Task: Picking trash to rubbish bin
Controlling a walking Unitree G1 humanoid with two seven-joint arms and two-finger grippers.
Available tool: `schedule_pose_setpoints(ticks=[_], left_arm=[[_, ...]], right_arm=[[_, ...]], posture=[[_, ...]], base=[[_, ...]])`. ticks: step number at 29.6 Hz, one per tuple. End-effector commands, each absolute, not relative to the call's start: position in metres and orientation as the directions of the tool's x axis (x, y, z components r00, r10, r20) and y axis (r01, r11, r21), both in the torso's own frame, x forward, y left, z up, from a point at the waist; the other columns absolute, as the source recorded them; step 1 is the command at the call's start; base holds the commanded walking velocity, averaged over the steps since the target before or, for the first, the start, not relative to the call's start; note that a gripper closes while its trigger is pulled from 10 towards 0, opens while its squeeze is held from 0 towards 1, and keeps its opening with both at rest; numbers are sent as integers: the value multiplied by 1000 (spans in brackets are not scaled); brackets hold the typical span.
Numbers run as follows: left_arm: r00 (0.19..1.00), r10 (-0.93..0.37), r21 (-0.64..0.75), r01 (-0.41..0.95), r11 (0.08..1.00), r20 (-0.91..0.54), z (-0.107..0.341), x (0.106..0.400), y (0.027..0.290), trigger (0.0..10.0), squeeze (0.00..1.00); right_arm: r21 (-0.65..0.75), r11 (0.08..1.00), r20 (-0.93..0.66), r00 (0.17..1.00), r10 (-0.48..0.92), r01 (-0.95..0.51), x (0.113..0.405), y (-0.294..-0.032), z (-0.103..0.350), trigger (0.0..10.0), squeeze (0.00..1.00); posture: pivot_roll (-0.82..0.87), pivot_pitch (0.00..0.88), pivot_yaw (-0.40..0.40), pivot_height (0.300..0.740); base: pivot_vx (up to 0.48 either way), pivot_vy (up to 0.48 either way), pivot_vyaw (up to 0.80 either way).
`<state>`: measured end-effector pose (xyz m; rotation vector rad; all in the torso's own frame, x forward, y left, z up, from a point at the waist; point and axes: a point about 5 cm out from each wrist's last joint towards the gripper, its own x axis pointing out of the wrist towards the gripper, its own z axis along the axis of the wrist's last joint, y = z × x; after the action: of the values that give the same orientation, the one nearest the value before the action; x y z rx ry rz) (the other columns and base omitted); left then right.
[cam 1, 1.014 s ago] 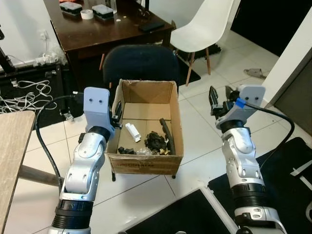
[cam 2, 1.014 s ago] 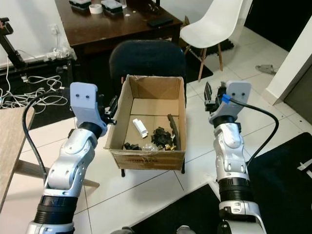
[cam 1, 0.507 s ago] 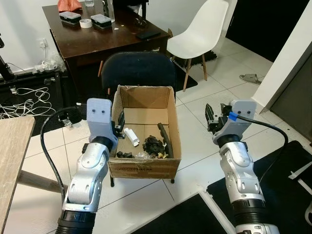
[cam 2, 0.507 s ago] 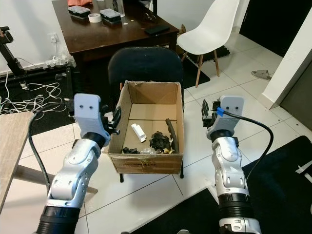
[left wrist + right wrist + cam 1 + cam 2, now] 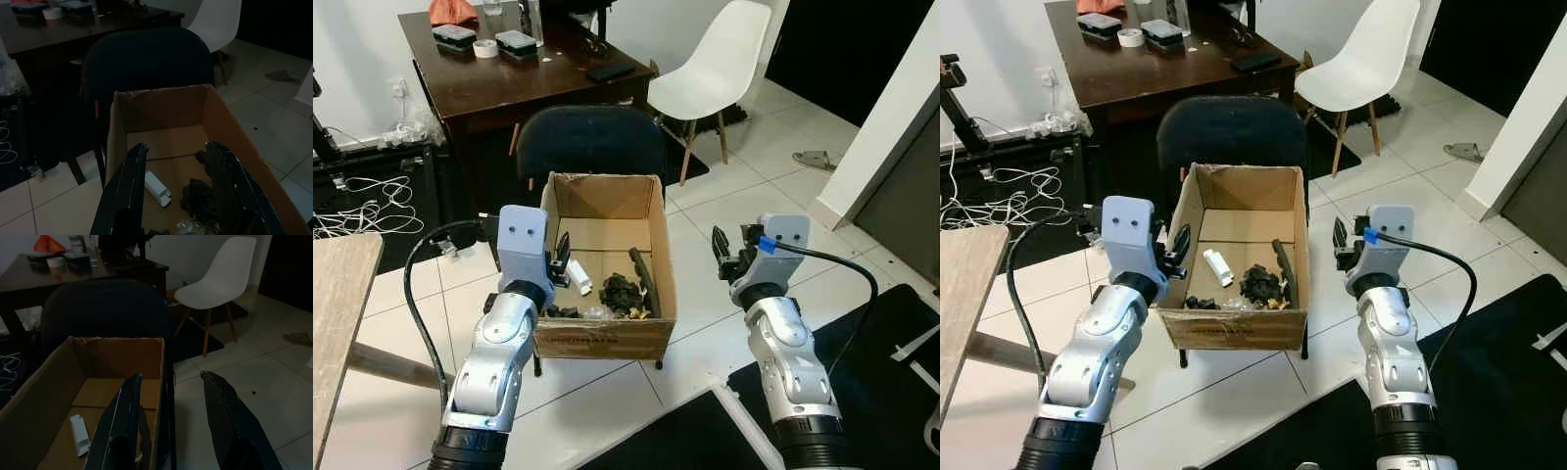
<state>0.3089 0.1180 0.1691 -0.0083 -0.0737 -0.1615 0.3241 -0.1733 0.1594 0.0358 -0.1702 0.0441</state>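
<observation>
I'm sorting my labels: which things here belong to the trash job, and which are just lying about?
Job: cardboard box; trash in it, including a white piece; left pincer; right pincer.

Lying about: white chair; dark chair; brown desk; cables.

Eye views bright, evenly lit, sharp; soft shadows on tiles. Wrist views dim, murky, underexposed.

No readable text, labels, brands or numbers anywhere. The cardboard box [image 5: 604,336] has plain brown walls with no print showing. Items on the dark desk [image 5: 509,83] are too small to make out any lettering.
</observation>
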Motion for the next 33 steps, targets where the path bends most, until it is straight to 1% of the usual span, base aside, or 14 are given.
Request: schedule_pose_setpoints(ticks=[1, 5, 15, 19, 20, 29, 33], left_arm=[[985, -163, 3, 163, 987, 65, 166, 310, 115, 10000, 0], [985, -161, 9, 161, 987, 65, 167, 308, 116, 10000, 0], [985, -157, 9, 157, 988, 77, 171, 305, 117, 10000, 0], [980, -175, 22, 173, 985, 98, 176, 301, 115, 10000, 0], [980, -174, 25, 172, 985, 100, 177, 300, 116, 10000, 0], [983, -156, 43, 153, 987, 99, 179, 295, 124, 10000, 0], [981, -167, 43, 163, 986, 96, 180, 294, 122, 10000, 0]], right_arm=[[26, 998, 147, 988, 47, -52, 321, -171, 155, 10000, 0], [-4, 997, 135, 988, 73, -73, 319, -168, 155, 10000, 0], [-21, 994, 144, 984, 106, -104, 320, -157, 159, 10000, 0], [-24, 989, 154, 977, 145, -143, 321, -147, 163, 10000, 0], [-21, 988, 154, 976, 152, -151, 322, -145, 163, 10000, 0], [-6, 984, 155, 972, 178, -179, 325, -135, 163, 10000, 0], [-6, 983, 151, 972, 181, -182, 324, -135, 162, 10000, 0]], posture=[[50, 106, 2, 740], [53, 110, 0, 740], [63, 117, -9, 740], [63, 117, -9, 740], [94, 125, -38, 740], [112, 126, -40, 740], [106, 121, -37, 740]], base=[[0, 0, 0], [0, 0, 0], [0, 0, 800], [0, 0, 800], [0, 0, 800], [0, 0, 800], [0, 0, 800]])
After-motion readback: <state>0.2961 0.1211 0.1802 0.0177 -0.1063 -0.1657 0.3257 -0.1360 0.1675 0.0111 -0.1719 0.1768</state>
